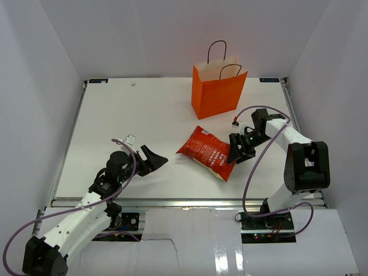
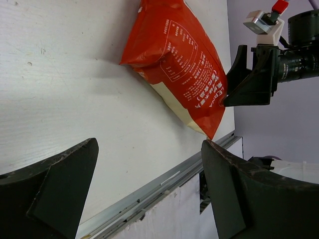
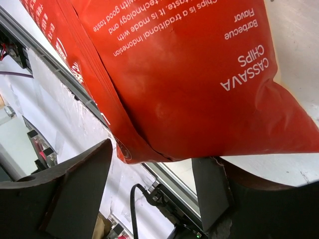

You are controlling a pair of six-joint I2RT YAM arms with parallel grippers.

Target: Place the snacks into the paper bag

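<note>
From above, the chip bag [image 1: 208,152] lies flat on the white table [image 1: 132,115], and the orange paper bag [image 1: 218,92] stands upright just beyond it, toward the back wall, its mouth open and its black handles up. The right gripper [image 1: 238,148] sits at the right end of the chip bag, its dark fingers at the bag's edge. The left gripper [image 1: 154,160] is off to the chip bag's left, apart from it and pointing toward it, with bare table between. In the left wrist view, the left arm's two fingers [image 2: 55,189] stand spread wide with nothing between them. The chip bag [image 2: 179,69] lies well ahead of them on the table, and the right gripper [image 2: 238,84] meets its far edge. In the right wrist view, the chip bag [image 3: 189,74] fills most of the picture, printed "CASSAVA CHIPS", and its near end reaches down to the tips of the right arm's fingers [image 3: 65,194]. These fingers are spread, one on each side of that end. The bag's edge is right at both tips, but I cannot tell whether they are pressing on it.
</note>
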